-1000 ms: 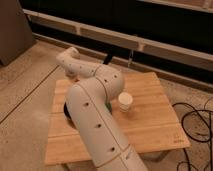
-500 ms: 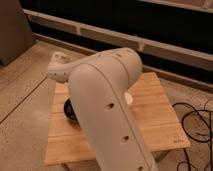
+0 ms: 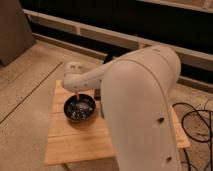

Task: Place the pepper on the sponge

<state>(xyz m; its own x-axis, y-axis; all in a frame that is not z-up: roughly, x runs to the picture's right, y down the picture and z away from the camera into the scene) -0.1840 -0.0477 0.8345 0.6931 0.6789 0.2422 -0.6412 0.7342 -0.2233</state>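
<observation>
Bowl (image 3: 80,110) now uncovered; jaws just above it, arm (image 3: 142,105) blocking table (image 3: 75,145).

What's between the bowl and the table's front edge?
Bare tabletop, in the camera view. The gripper hangs over the far rim of the bowl.
</observation>
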